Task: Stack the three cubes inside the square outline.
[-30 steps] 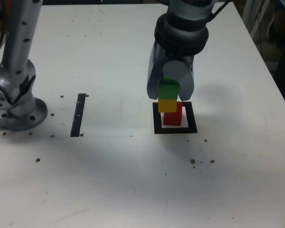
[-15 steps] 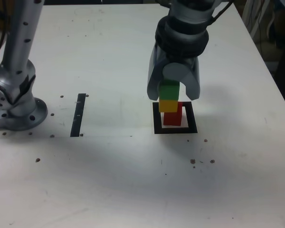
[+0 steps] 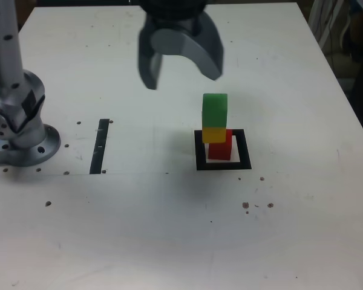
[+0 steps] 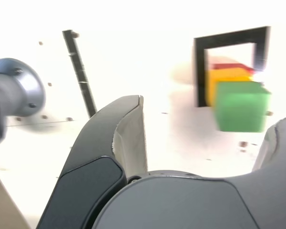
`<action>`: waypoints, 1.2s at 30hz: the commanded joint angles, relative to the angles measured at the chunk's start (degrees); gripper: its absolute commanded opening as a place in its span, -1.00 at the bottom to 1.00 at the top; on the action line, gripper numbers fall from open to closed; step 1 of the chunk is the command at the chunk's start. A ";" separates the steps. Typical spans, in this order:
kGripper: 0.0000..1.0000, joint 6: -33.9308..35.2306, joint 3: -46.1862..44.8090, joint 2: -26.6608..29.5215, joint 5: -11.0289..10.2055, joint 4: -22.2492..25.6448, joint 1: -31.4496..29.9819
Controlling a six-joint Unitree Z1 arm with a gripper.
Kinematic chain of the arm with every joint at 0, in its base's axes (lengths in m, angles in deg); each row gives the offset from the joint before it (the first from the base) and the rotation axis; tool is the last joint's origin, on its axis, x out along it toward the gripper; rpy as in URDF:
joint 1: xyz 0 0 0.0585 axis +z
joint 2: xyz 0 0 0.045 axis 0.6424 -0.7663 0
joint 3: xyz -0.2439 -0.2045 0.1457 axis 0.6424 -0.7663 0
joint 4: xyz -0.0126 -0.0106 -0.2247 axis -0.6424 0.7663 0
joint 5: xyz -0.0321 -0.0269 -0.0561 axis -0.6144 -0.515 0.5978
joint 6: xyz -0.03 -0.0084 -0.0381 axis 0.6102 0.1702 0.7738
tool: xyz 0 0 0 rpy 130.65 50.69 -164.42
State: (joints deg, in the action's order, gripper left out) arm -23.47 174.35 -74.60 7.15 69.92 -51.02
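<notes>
Green is the top colour of the stack: a small matte green cube (image 3: 215, 111) sits on a small matte yellow cube (image 3: 214, 135), and that one on a small matte red cube (image 3: 220, 149). The red one stands on the white centre of the thick black square outline (image 3: 245, 158), its border running around the base.

My grey, curved-finger gripper (image 3: 183, 71) is spread wide with nothing between the fingers. In the exterior view my jaws are up and to the left of the tower, well apart from it, so the cubes bear on one another without me. The yellow and green blocks sit a little toward the exterior view's left of the red one, yet enough face seems to lie beneath each to carry it.

I judge the stacking done. What remains is to keep clear; a brush from my fingertips could tip that offset column.
</notes>
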 commanded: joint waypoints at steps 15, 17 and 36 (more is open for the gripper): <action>0.99 -0.55 -31.02 9.91 3.40 -14.33 0.88; 0.99 -0.73 -32.70 9.26 3.68 -15.86 1.01; 0.99 -1.82 -42.79 9.75 4.63 -22.57 3.04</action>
State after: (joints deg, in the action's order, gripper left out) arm -25.16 131.84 -65.22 11.77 47.70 -48.06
